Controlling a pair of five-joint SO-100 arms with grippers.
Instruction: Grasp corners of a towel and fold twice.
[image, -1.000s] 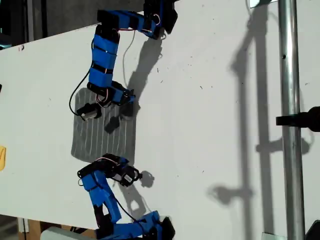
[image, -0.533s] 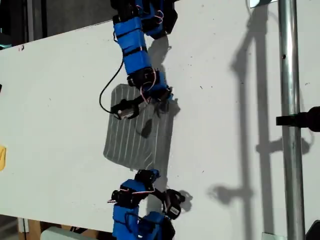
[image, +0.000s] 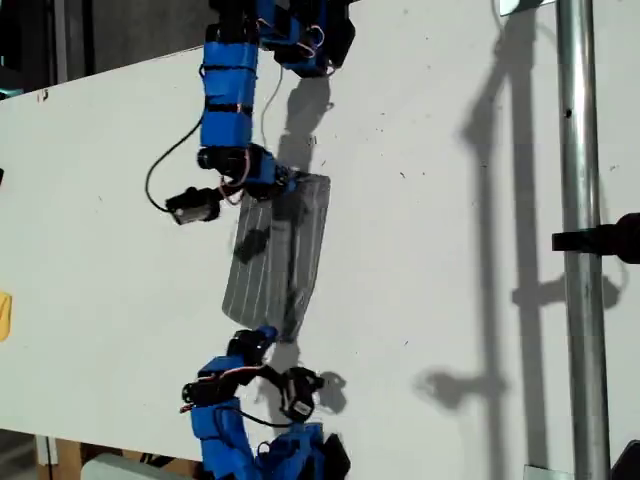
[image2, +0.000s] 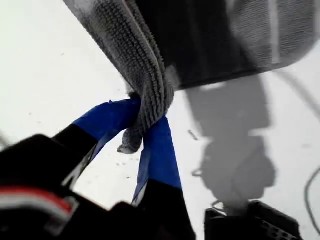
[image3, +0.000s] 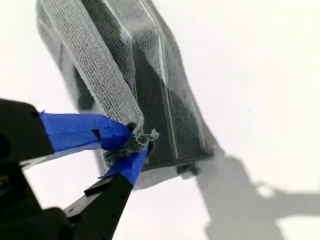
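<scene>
One towel (image: 278, 250), two blue arms, one white table (image: 430, 250), one metal pole (image: 583, 240).

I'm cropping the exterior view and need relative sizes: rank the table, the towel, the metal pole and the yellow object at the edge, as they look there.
1. Table: fills most of the picture.
2. Metal pole and towel: too alike to rank.
3. Yellow object: smallest, and cut off by the exterior view's left edge.
</scene>
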